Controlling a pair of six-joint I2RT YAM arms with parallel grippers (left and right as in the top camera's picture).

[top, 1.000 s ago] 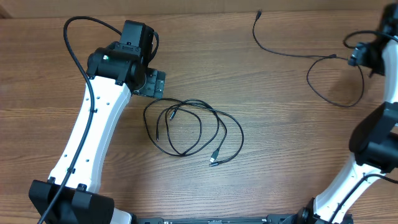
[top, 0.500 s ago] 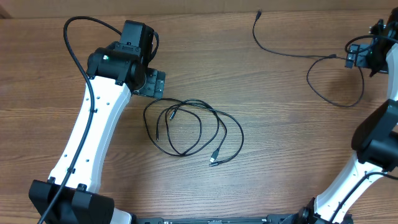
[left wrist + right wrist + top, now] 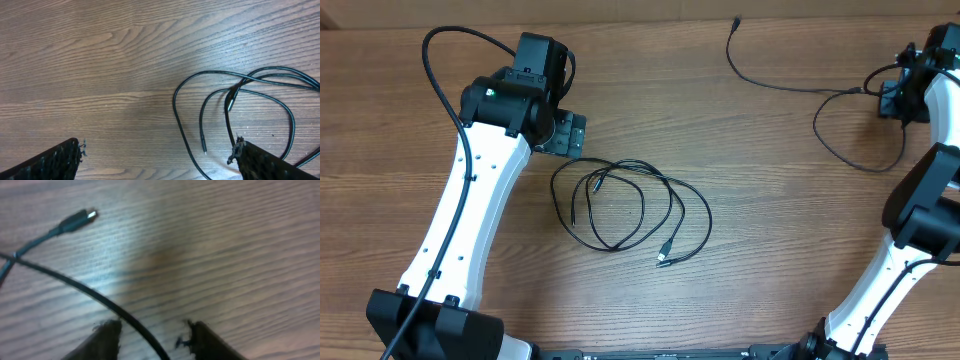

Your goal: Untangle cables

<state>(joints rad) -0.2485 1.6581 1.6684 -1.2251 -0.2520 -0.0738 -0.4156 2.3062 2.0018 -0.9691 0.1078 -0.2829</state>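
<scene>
Black fingers of right gripper (image 3: pixel 152 341) partway apart, astride the loose cable (image 3: pixel 95 296), bare wood showing either side of it, nothing clamped. Small plug (image 3: pixel 80 219) up-left of that, blurred. From overhead, sitting at far right edge of wooden table (image 3: pixel 770 250), over that cable's loop. Left gripper (image 3: pixel 157 157) spread wide and empty, hovering well up just beside tangled cables (image 3: pixel 174 102). Coiled mid-table, plug ends lying inside and at near edge of coil, well apart from the loose cable.

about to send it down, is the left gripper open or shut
Open: the left gripper has its fingers far apart in the wrist view, clamped on nothing.
</scene>
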